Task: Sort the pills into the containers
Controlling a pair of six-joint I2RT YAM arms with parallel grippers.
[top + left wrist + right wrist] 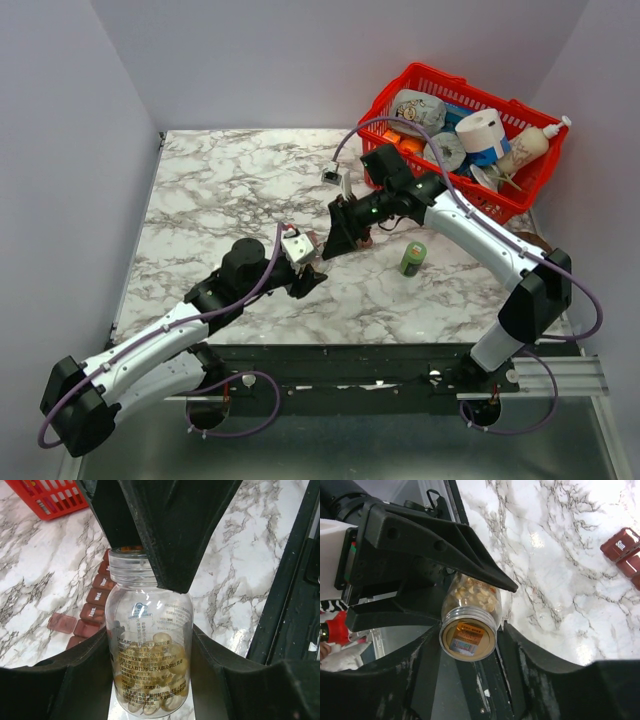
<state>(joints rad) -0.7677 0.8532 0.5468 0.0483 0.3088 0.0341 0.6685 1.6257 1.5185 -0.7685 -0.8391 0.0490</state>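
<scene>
A clear bottle holding pale yellow pills lies gripped around its body in my left gripper, well above the table's near middle. Its tan-topped mouth sits between the fingers of my right gripper, which press close on both sides of the neck. In the top view the two grippers meet, left and right. The dark red containers strip lies on the marble behind the bottle, with one lid flipped open. Its end shows in the right wrist view.
A red mesh basket full of tape rolls and bottles stands at the back right. A small green bottle stands on the marble near the right arm. The table's black front rail runs close by.
</scene>
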